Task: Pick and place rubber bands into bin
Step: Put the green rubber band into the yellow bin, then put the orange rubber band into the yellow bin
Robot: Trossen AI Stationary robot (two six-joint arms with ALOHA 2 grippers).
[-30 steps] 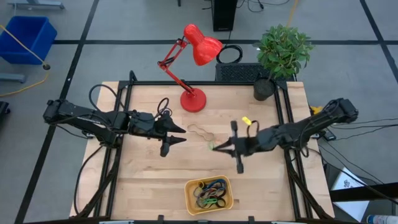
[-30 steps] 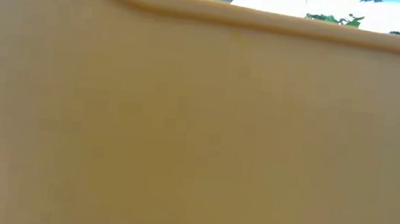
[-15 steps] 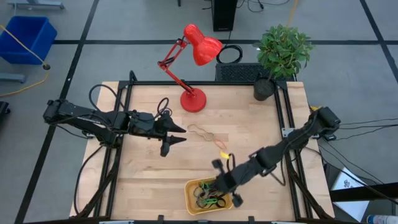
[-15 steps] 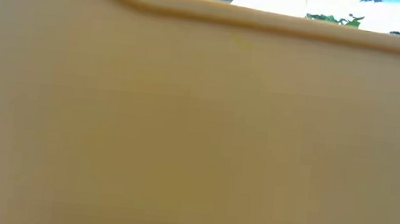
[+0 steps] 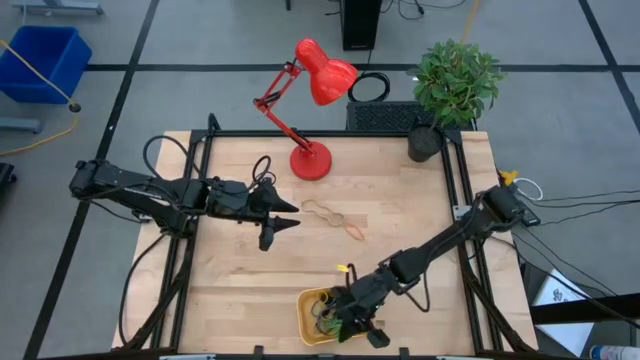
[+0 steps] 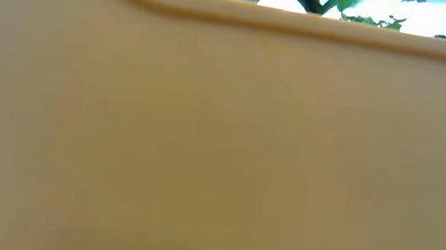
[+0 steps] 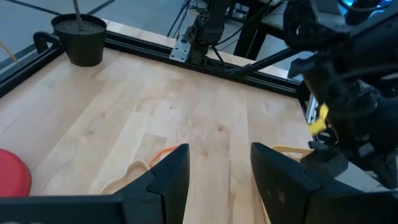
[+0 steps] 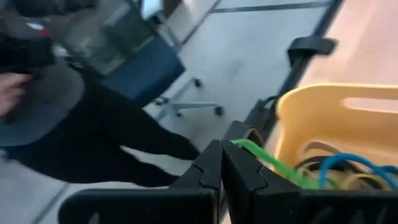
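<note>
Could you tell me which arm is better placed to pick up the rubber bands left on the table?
Left. The left gripper hangs open right beside the tan and orange rubber bands mid-table. The right gripper is over the yellow bin, shut on a green rubber band.

Pale, matt wood-plank table [image 5: 240,280] — smooth yellow plastic bin [image 8: 348,118] holding thin rubber bands [image 8: 329,171].

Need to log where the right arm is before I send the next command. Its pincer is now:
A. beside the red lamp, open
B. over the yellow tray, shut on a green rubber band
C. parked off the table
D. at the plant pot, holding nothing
B: the right pincer hangs over the yellow tray, and the right wrist view shows its fingers closed on a green rubber band.
</note>
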